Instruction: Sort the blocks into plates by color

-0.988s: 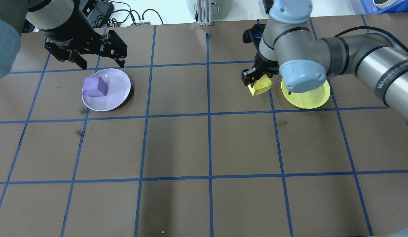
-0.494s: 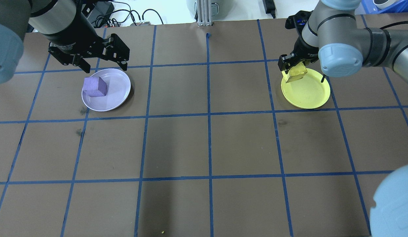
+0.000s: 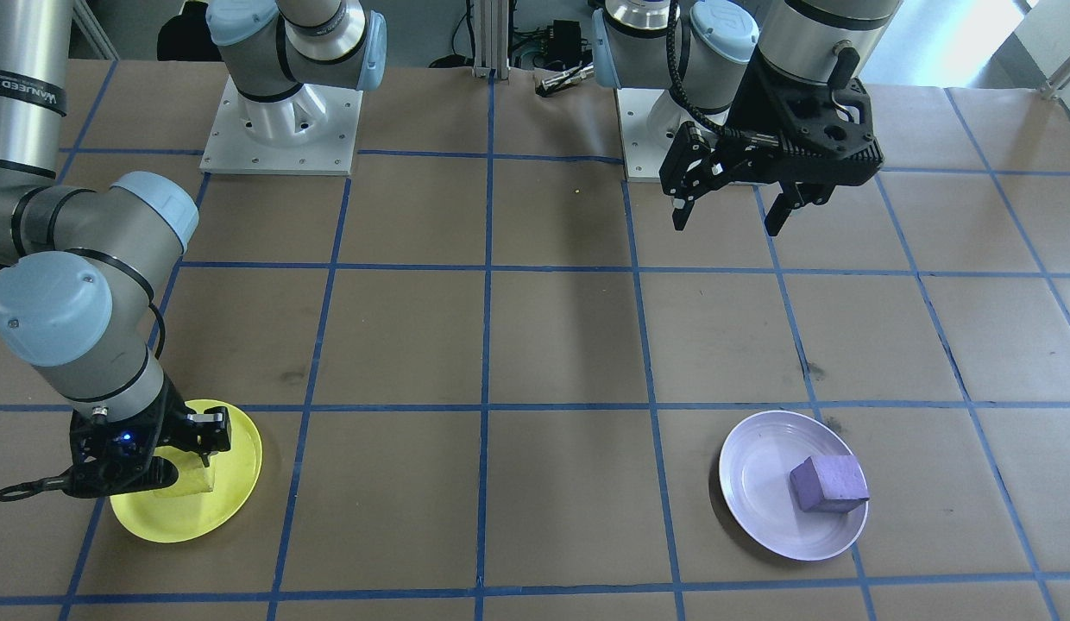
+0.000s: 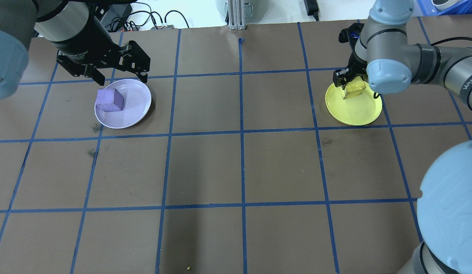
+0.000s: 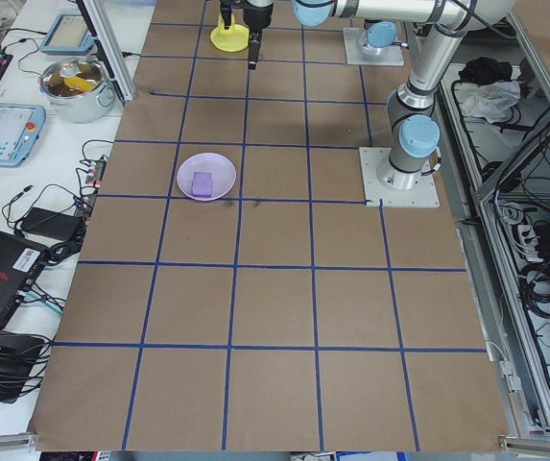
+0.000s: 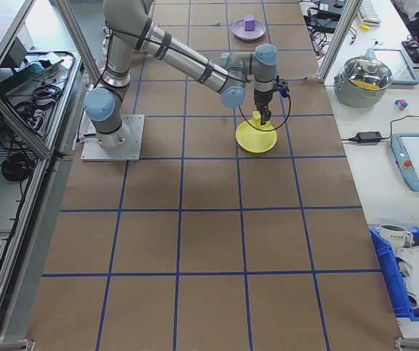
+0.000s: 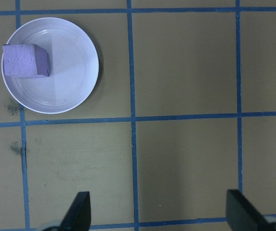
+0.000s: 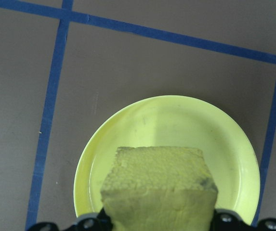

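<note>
Overhead: the right gripper (image 4: 353, 84) pinches the yellow block (image 4: 354, 90) over the yellow plate (image 4: 357, 114), while the left gripper (image 4: 121, 75) (fingers spread) hangs beside the lavender plate (image 4: 135, 110) holding the purple block (image 4: 110, 100). Right wrist view: the block fills the foreground above the plate's middle.

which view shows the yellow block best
The right wrist view: the yellow block fills the foreground, held in the right pincer above the yellow plate. Overhead and front-facing views show it small and partly hidden by the arm; in the side views it is hard to make out.
</note>
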